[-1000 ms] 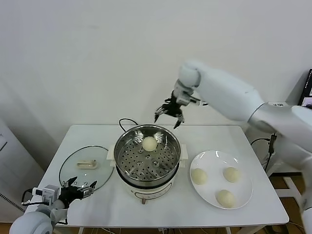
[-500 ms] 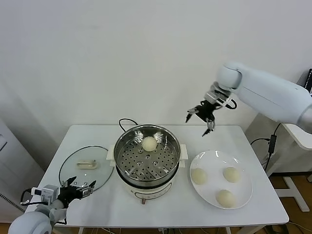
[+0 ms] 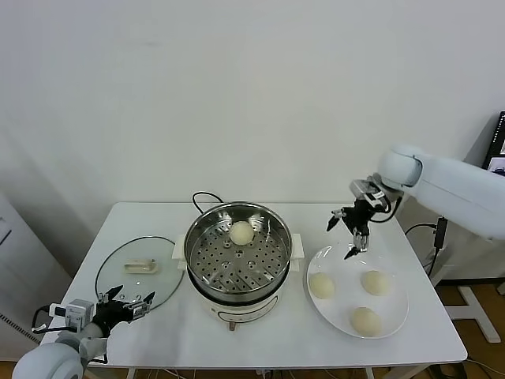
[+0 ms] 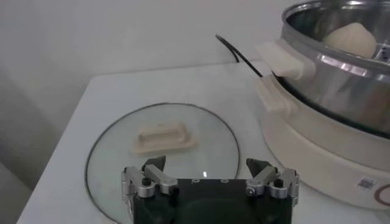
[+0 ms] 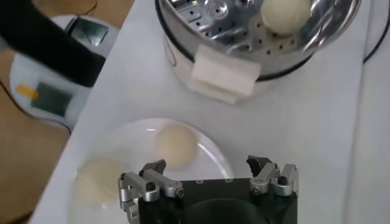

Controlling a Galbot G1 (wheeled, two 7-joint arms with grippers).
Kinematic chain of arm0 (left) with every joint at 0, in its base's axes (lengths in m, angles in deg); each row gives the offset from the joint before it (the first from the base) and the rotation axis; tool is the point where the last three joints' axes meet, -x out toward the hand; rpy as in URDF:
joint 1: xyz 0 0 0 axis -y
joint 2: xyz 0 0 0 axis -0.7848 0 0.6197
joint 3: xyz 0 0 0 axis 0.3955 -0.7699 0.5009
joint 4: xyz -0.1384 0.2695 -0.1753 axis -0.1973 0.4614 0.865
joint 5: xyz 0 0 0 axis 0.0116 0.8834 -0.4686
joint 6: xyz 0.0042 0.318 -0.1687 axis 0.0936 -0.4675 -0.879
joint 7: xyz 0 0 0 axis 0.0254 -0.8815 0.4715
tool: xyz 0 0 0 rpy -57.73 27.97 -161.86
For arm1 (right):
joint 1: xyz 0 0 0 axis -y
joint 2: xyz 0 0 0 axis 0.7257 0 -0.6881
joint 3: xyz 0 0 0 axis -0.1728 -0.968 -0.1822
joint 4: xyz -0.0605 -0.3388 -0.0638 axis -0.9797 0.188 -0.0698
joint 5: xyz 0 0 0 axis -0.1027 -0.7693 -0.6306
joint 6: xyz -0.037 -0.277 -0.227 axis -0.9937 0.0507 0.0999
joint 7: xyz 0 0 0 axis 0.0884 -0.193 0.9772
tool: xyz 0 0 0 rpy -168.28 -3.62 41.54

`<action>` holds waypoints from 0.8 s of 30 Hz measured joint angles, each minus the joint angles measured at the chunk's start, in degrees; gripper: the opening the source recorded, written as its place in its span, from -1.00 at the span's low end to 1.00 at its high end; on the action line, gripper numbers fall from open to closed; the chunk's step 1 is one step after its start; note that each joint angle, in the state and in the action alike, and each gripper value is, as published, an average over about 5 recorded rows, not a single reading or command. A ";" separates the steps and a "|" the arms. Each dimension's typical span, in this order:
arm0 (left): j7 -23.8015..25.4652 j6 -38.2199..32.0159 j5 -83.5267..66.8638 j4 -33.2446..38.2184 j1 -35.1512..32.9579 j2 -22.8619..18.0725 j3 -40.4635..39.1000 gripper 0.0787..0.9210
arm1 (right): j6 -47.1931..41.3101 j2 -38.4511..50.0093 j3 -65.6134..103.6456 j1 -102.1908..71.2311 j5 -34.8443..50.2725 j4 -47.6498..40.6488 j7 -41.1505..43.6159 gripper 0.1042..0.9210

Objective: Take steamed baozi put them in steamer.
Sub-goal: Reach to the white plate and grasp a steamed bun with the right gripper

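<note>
Head view
- Table (image 3: 197, 347): you have a white top carrying all the items.
- Steamer (image 3: 207, 229): your shiny steel pot stands at the table's middle on a white base, perforated tray visible inside.
- Bun in steamer (image 3: 241, 232): one steamed baozi rests on the tray, toward the far side.
- Plate (image 3: 394, 320): white, round, right of the steamer; three baozi (image 3: 321, 284) lie on it, apart from each other.
- Glass lid (image 3: 118, 276): flat on the table, left of the steamer, cream handle up.
- Right gripper (image 3: 352, 234): you see it above the plate's far rim, fingers spread, holding nothing.
- Left gripper (image 3: 128, 302): low at the near left corner, beside the lid, fingers spread, empty.

Left wrist view
- Left gripper (image 4: 209, 173): fingers apart, over the lid's (image 4: 116, 152) near edge.
- Steamer (image 4: 341, 79): close by, one bun (image 4: 350, 39) showing inside.

Right wrist view
- Right gripper (image 5: 210, 176): fingers wide, empty, above the plate (image 5: 210, 152).
- Baozi (image 5: 175, 142): on the plate beyond the fingers; another at the plate's edge.
- Steamer (image 5: 244, 36): farther off, bun (image 5: 285, 13) on its tray.
</note>
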 measured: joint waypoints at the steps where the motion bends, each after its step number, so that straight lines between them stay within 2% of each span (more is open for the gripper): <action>1: -0.02 0.06 0.03 0.03 0.03 -0.05 0.00 0.77 | -0.66 0.11 0.00 -0.49 0.25 0.11 -0.38 0.76; 11: -0.13 0.37 0.41 0.34 -0.01 -0.68 -0.09 0.77 | -5.35 -0.36 1.16 -6.11 0.72 0.08 -4.12 0.76; 24: -0.15 0.47 0.73 0.35 -0.19 -0.92 -0.11 0.77 | -7.24 -2.72 4.84 -13.92 -1.26 -1.84 -7.10 0.76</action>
